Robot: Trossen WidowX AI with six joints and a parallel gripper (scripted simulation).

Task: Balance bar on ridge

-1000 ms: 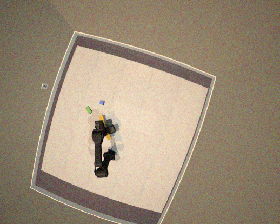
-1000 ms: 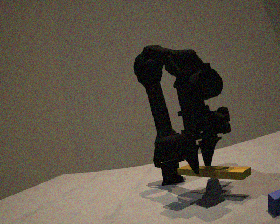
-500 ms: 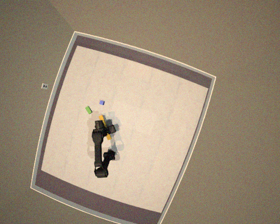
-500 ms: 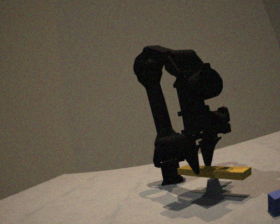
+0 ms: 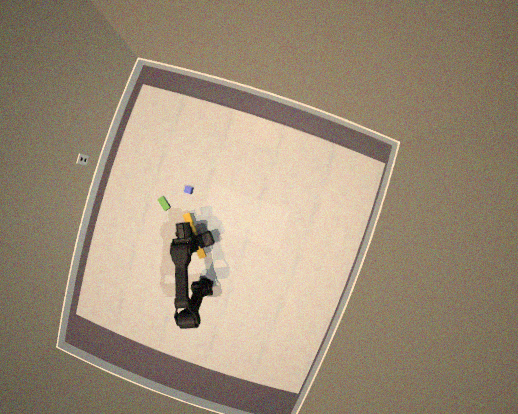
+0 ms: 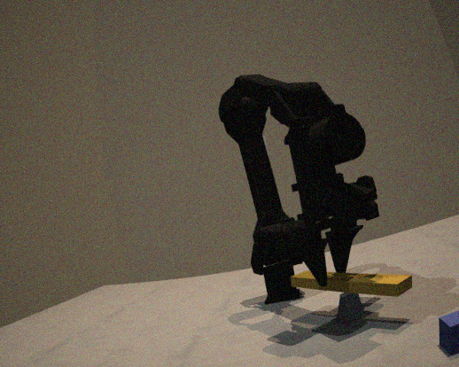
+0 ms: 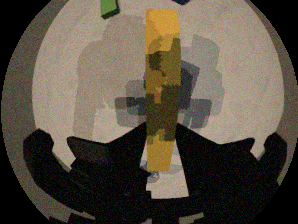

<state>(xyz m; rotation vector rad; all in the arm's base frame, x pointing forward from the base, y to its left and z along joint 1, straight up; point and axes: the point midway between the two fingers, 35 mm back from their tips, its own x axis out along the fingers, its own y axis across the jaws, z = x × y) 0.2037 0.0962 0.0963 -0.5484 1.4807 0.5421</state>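
The yellow bar (image 5: 188, 218) (image 6: 388, 285) (image 7: 162, 30) is held about level above the table. My gripper (image 6: 333, 277) (image 7: 160, 125) is shut on it, one finger on each long side; in the exterior view the fingers are left of the bar's middle. The grey ridge (image 6: 350, 308) stands on the table under the bar, near the bar's middle in that view. Its top meets the bar's underside in the picture; whether they touch or a thin gap remains, I cannot tell. In the top view the arm covers the bar's middle and the fingertips.
A blue block (image 5: 188, 189) (image 6: 457, 332) lies on the table (image 5: 283, 225) (image 6: 184, 319) beyond the bar's far end. A green block (image 5: 164, 203) (image 7: 109, 7) lies near it, cut off at the right edge in the exterior view. Arm shadows fall around the ridge.
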